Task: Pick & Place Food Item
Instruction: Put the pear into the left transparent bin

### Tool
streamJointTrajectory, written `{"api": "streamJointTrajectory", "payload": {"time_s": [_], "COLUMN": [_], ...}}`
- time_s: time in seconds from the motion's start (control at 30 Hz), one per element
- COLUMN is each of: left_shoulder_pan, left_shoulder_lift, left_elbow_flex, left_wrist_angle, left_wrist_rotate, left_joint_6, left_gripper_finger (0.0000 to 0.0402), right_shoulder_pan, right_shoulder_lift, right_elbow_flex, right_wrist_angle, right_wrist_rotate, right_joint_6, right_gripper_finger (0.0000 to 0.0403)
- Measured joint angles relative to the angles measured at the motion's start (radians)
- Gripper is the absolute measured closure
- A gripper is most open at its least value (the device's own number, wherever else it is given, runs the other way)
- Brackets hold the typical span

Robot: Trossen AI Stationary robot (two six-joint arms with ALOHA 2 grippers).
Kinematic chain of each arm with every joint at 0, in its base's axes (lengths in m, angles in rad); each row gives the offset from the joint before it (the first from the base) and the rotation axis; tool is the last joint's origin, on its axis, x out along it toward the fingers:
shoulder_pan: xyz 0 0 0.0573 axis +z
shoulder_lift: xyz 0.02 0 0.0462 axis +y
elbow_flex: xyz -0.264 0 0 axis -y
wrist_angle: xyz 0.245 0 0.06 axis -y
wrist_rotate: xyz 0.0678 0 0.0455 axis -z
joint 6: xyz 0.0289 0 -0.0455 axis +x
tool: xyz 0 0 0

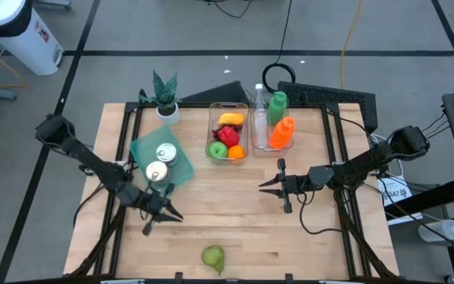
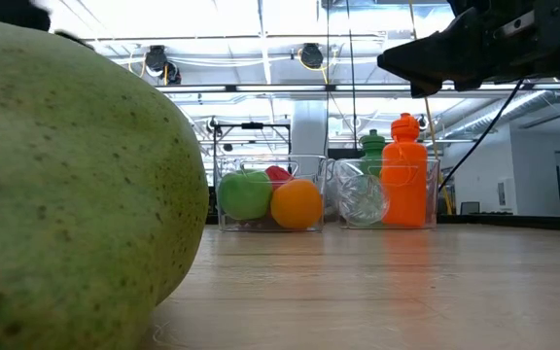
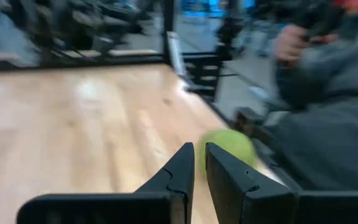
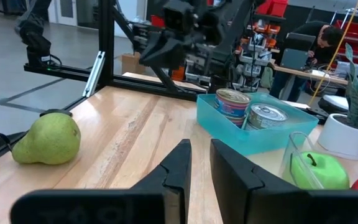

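A green pear [image 1: 213, 256] lies on its side on the wooden table [image 1: 235, 213] near the front edge; it fills the low view's left [image 2: 66, 194] and shows in both wrist views [image 3: 229, 146] [image 4: 47, 140]. My left gripper [image 1: 172, 213] hovers slightly open above the table, left of and behind the pear, pointing toward it [image 3: 199, 163]. My right gripper [image 1: 263, 186] hangs slightly open over the table's middle [image 4: 201, 163], pointing toward the left edge, with nothing between its fingers; it shows at the low view's top right [image 2: 389, 60].
A clear bin [image 1: 228, 136] at the back holds an apple, an orange and other fruit. Beside it, a second bin [image 1: 273, 126] holds bottles. A teal tray [image 1: 162, 158] with two cans and a potted plant [image 1: 165, 99] stand back left. A person [image 3: 328, 93] is beyond the table's edge.
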Motion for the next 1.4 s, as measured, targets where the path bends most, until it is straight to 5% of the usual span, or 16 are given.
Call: {"api": "streamJointTrajectory", "payload": {"time_s": [0.2, 0.53, 0.67, 1.03, 1.13, 1.33, 1.4], "left_shoulder_pan": [-0.036, 0.072, 0.177, 0.336, 0.340, 0.325, 0.293], "left_shoulder_lift": [0.003, -0.414, -0.523, -0.592, -0.581, -0.470, -0.389], "left_elbow_flex": [0.092, 0.091, 0.051, 0.010, 0.010, 0.010, 0.010], "left_wrist_angle": [-0.094, -0.245, -0.247, -0.325, -0.353, -0.346, -0.300], "left_wrist_rotate": [-0.211, -0.265, -0.259, -0.281, -0.216, 0.175, 0.216], "left_joint_6": [0.194, 0.482, 0.538, 0.294, 0.236, 0.167, 0.133], "left_gripper_finger": [0.0351, 0.0351, 0.0351, 0.0350, 0.0350, 0.0350, 0.0351], "right_shoulder_pan": [0.000, 0.008, 0.030, 0.133, 0.147, 0.141, 0.132], "right_shoulder_lift": [0.000, 0.009, 0.117, 0.502, 0.546, 0.545, 0.537], "right_elbow_flex": [0.000, 0.028, 0.195, 0.730, 0.822, 0.834, 0.823], "right_wrist_angle": [-0.008, -0.025, -0.117, -0.463, -0.584, -0.587, -0.595], "right_wrist_rotate": [0.000, -0.016, -0.148, -0.184, -0.186, -0.187, -0.188], "right_joint_6": [0.037, 0.038, 0.030, 0.070, 0.076, 0.024, 0.007], "right_gripper_finger": [0.0355, 0.0356, 0.0368, 0.0398, 0.0401, 0.0402, 0.0402]}}
